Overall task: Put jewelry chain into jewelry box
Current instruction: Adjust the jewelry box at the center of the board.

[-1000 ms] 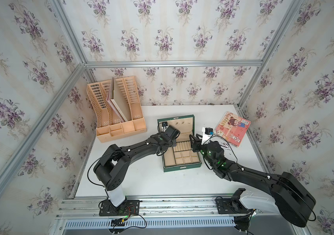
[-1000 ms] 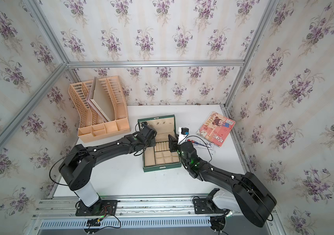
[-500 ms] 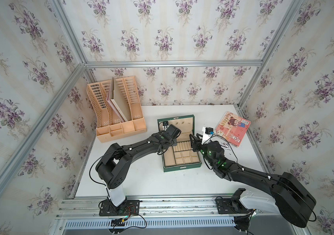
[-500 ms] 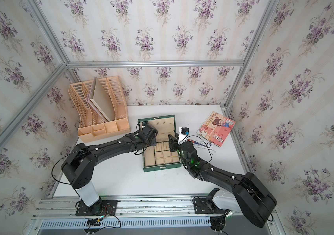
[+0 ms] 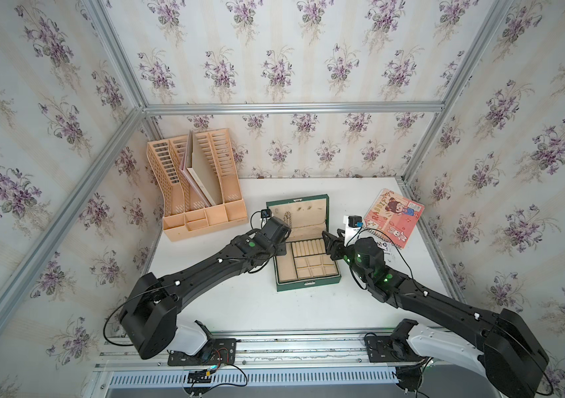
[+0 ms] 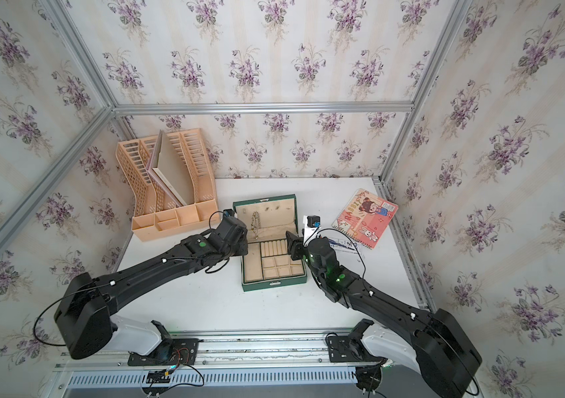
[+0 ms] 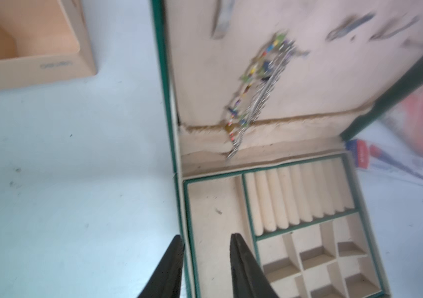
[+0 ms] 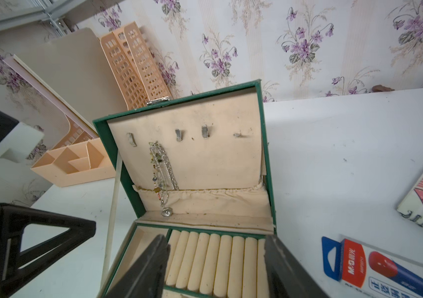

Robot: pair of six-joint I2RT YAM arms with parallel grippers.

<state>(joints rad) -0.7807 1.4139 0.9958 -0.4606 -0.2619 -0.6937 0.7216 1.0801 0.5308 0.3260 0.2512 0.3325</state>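
Note:
The dark green jewelry box (image 5: 306, 283) (image 6: 274, 284) stands open mid-table, its beige lid upright. Inside the lid, the jewelry chain (image 5: 287, 218) (image 6: 256, 224) (image 7: 254, 95) (image 8: 162, 170) hangs from a hook, silvery with small coloured beads, its end lying on the lid's pocket. My left gripper (image 5: 279, 249) (image 7: 206, 236) is open and empty, its fingers astride the box's left wall beside the long compartment. My right gripper (image 5: 331, 241) (image 8: 215, 238) is open and empty too, over the ring rolls (image 8: 213, 260) at the box's right side.
A peach file organizer (image 5: 198, 193) holding a board stands at the back left. A pink cartoon notebook (image 5: 394, 217) lies at the back right, with a blue-and-red packet (image 8: 375, 268) beside my right arm. Papered walls enclose the white table (image 5: 239, 303).
My left gripper's jaws have parted from shut, and it has drawn back a little from the lid, where the chain hangs free. My right gripper's jaws have opened wider.

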